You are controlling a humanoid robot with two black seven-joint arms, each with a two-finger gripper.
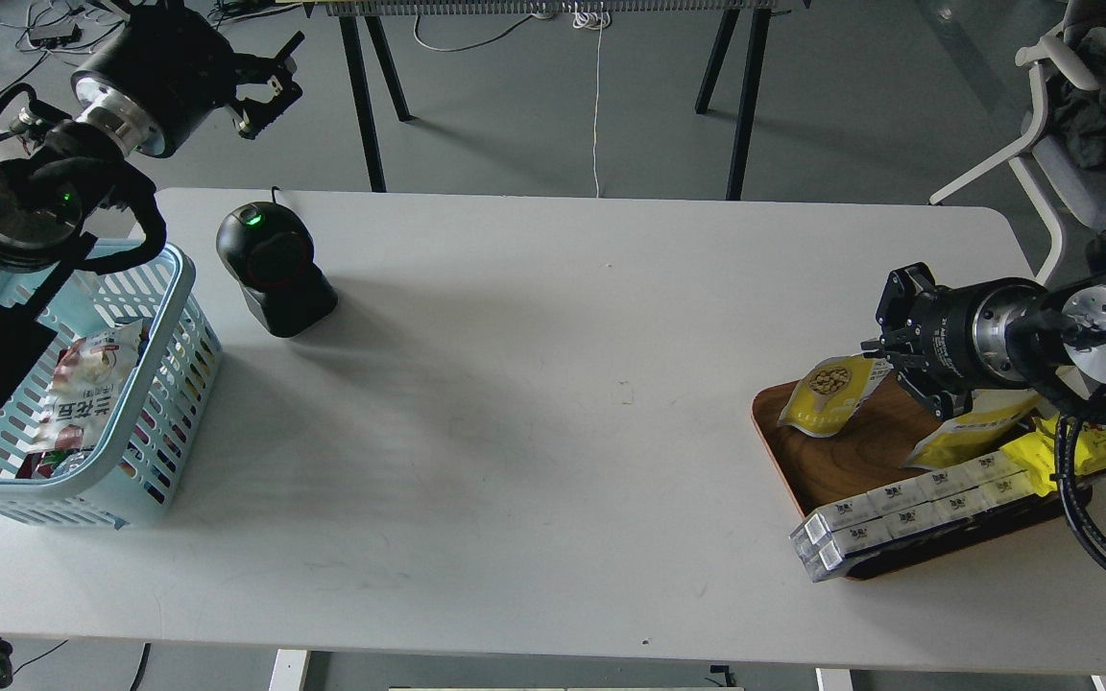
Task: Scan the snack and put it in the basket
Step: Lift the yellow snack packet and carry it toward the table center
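Light, soft, crinkly snack (829, 395) on the tray (860, 461): right hand (884, 355) pinches its top edge, likely slippery; left hand (260, 82) spread.

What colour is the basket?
Light blue, slotted sides; clearest in the head view.

You had a black scanner (275, 267) standing on the white table (553, 403), its green light on. At the right a wooden tray (836, 461) held white boxes (908, 513) along its front edge and yellow wrappers (1081, 443). A chair (1081, 134) stood beyond
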